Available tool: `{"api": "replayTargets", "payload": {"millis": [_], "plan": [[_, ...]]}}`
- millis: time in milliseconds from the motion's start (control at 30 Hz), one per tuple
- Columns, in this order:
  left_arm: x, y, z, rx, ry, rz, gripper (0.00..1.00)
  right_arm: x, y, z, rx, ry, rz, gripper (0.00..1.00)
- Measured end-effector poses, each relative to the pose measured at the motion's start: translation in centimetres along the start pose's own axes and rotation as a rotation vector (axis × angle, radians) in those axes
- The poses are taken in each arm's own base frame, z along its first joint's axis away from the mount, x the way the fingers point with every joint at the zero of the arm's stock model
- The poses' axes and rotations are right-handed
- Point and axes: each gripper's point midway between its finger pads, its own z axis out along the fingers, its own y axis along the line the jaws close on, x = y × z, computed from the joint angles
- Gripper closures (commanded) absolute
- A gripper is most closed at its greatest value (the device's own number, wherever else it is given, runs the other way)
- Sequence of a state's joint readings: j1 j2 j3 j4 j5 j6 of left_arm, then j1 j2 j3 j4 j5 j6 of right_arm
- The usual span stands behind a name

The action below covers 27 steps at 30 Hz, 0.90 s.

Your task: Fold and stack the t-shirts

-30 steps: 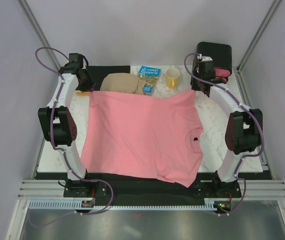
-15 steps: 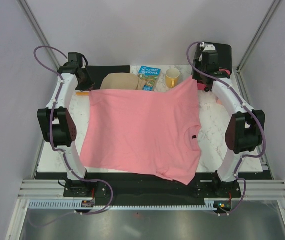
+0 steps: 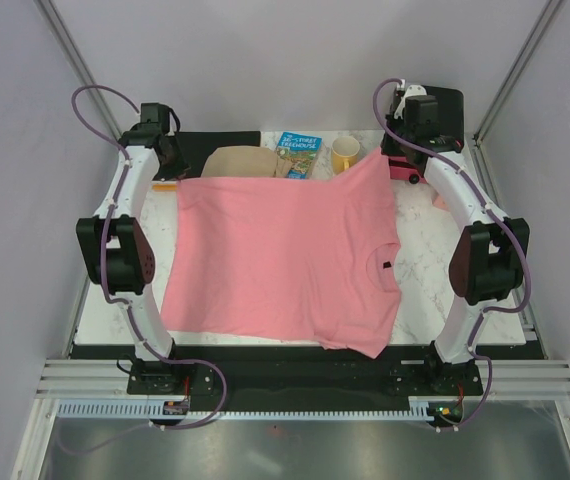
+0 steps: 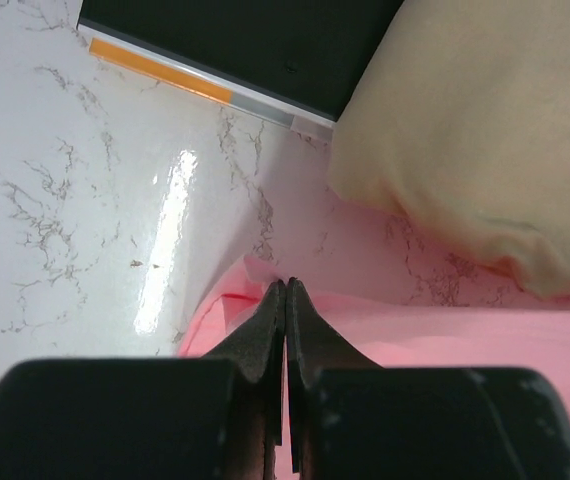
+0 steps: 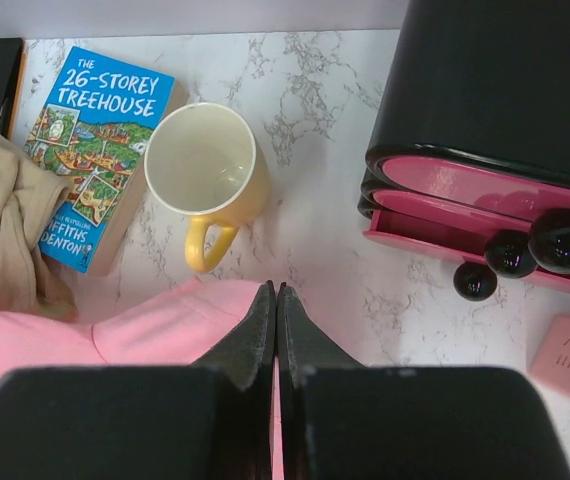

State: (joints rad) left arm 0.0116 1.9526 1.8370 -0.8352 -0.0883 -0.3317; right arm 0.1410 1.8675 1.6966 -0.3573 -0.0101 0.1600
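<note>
Left wrist view, left fingers (image 4: 277, 300) pinched shut on pink t-shirt (image 4: 445, 340) edge; right fingers (image 5: 265, 305) clenched on another edge

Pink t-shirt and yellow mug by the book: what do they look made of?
The salmon-pink short-sleeved t-shirt: soft thin cloth, matte; it drapes and wrinkles. The yellow handled mug: probably glazed ceramic; smooth, thick-walled, slight sheen; plastic possible.

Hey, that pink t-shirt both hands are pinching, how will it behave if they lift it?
Probably floppy: the t-shirt is thin cloth that creases toward the left hand and right hand, so its middle should sag. Likely light, since two fingertip pinches at its corners seem enough. Its edge lies near the mug, so dragging might nudge that.
</note>
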Motion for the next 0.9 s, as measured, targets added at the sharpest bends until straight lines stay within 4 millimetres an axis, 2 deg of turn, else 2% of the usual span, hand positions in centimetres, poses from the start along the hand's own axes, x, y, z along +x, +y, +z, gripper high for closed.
{"api": "replayTargets", "payload": {"millis": [133, 267, 533, 733, 900], "plan": [[-0.1, -1.0, -0.6, -0.005, -0.021, 0.037, 0.98, 0.6, 0.3, 0.0, -0.020, 0.016, -0.002, 1.00], [-0.7, -2.5, -1.4, -0.010, -0.062, 0.105, 0.98, 2.2, 0.3, 0.1, -0.032, 0.062, -0.006, 1.00], [-0.8, -2.4, -1.4, -0.034, -0.075, 0.128, 0.98, 2.4, 0.6, 0.1, -0.049, 0.068, -0.007, 1.00], [2.8, -0.7, -0.8, -0.078, 0.002, 0.143, 0.98, 2.7, 0.7, -0.4, -0.058, 0.077, -0.005, 1.00], [5.5, 0.6, -1.0, -0.104, 0.064, 0.154, 0.98, 5.6, 1.0, -2.7, -0.062, 0.145, -0.009, 1.00]]}}
